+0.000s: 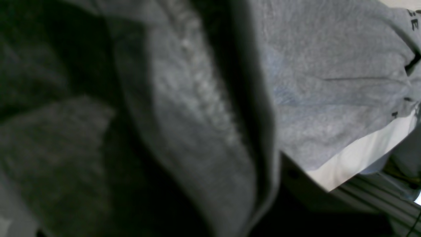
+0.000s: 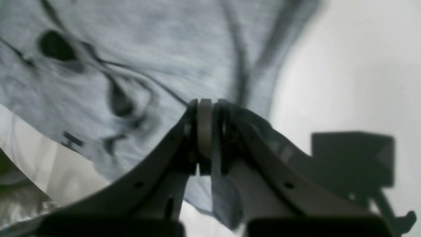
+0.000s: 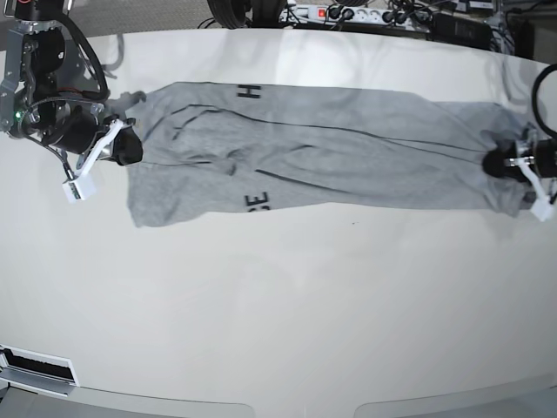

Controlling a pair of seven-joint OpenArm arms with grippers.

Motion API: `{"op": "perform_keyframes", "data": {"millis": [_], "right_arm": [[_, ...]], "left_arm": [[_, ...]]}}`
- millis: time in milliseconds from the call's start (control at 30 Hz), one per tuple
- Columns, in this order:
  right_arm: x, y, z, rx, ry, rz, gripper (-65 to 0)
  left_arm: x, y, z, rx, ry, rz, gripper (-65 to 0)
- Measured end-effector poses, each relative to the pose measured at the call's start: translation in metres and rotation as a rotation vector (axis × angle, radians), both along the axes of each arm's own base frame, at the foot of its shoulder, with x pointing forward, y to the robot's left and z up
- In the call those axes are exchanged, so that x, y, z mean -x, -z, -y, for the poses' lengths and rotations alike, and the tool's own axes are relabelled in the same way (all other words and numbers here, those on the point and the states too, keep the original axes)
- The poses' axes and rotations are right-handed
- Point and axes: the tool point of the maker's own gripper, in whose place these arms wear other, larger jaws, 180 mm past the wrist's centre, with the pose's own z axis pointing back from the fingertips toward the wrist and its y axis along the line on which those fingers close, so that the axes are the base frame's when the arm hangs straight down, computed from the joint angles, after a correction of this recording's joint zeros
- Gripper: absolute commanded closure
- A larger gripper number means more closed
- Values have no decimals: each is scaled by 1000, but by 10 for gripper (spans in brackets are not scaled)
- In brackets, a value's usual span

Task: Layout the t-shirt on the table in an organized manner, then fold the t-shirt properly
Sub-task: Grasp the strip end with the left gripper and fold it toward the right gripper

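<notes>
The heather-grey t-shirt (image 3: 331, 161) lies stretched in a long band across the far half of the off-white table (image 3: 278, 305), with black letters showing near its upper edge and its lower left. My right gripper (image 3: 124, 146) is at the shirt's left end. The right wrist view shows this gripper (image 2: 205, 108) shut on a fold of the t-shirt (image 2: 164, 49). My left gripper (image 3: 498, 162) sits at the bunched right end, shut on the cloth. Creases run from it along the shirt. In the left wrist view, close grey t-shirt fabric (image 1: 329, 82) hides the fingers.
A power strip and cables (image 3: 348, 13) lie beyond the table's far edge. The right arm's body (image 3: 48, 78) stands over the far left corner. The table's curved front edge (image 3: 287, 402) runs along the bottom of the base view.
</notes>
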Motion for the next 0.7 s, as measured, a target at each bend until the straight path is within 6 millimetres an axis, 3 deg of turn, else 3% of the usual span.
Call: {"op": "perform_keyframes", "data": {"millis": [100, 200, 333, 467, 700], "right_arm": [[0, 0, 0, -3, 0, -1, -62], [0, 0, 0, -2, 0, -2, -62], [0, 0, 0, -1, 3, -3, -62], [0, 1, -1, -1, 3, -3, -62], [-15, -7, -2, 7, 3, 35, -62]], "left_arm": [[-3, -17, -1, 22, 20, 0, 0], [-6, -37, 18, 83, 92, -3, 0], [-10, -63, 55, 185, 211, 28, 0], [-3, -67, 81, 168, 343, 23, 0], [9, -83, 159, 246, 548, 124, 0]]}}
